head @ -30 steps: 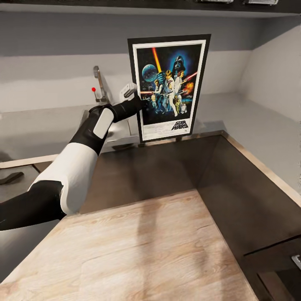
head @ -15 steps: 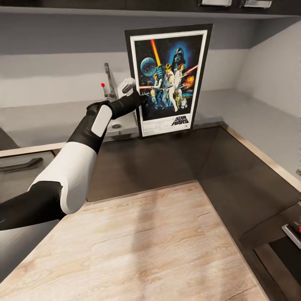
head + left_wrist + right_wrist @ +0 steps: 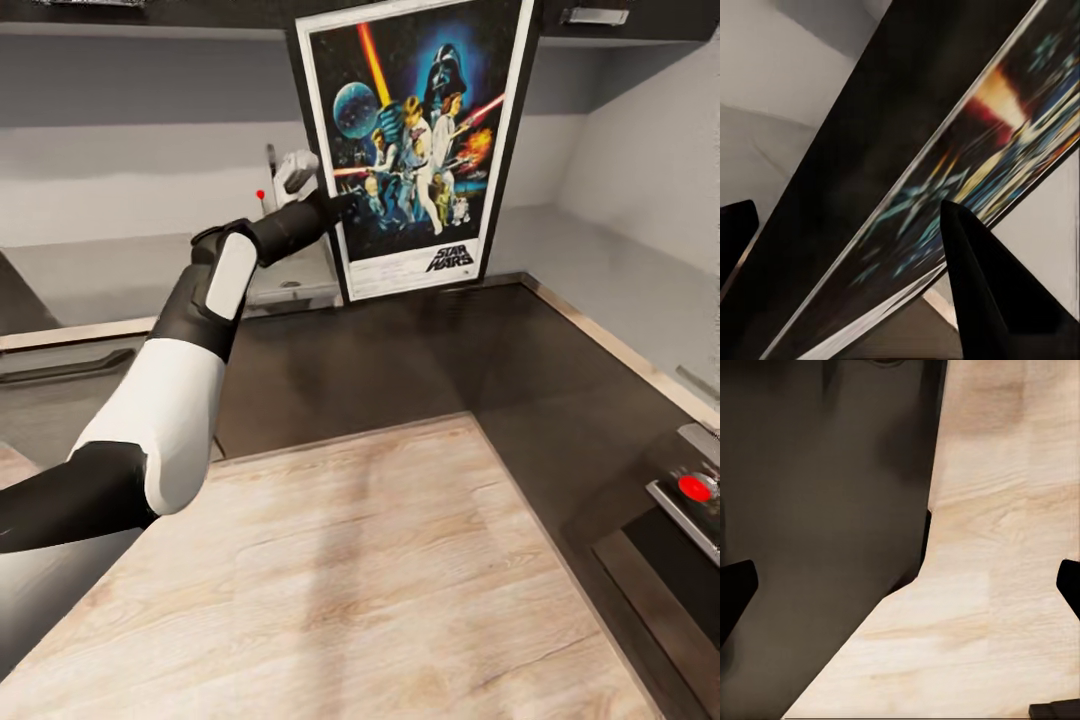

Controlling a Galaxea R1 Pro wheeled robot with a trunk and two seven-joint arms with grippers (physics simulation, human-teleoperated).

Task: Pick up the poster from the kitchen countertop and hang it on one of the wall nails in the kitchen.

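Observation:
The poster [image 3: 415, 150] hangs upright in the air above the kitchen countertop [image 3: 100, 265], its top edge cut off by the head view's upper border. My left gripper [image 3: 335, 205] is shut on the poster's left edge, about halfway up. In the left wrist view the black frame and blurred artwork of the poster [image 3: 967, 172] run slantwise between the dark fingers [image 3: 982, 292]. My right gripper [image 3: 900, 589] is open, its tips at the picture's two sides, over wooden floor and a dark cabinet front. The wall nails are out of view.
A sink [image 3: 290, 285] and a faucet [image 3: 270, 165] with a red knob sit behind my left forearm. Dark cabinet fronts [image 3: 400, 360] form an L around the wooden floor [image 3: 350, 560]. A stove panel with a red knob [image 3: 695, 487] is at the right edge.
The left arm has raised the poster and brought it nearer, so its top now leaves the picture. The camera has also shifted, bringing the stove panel in at the right.

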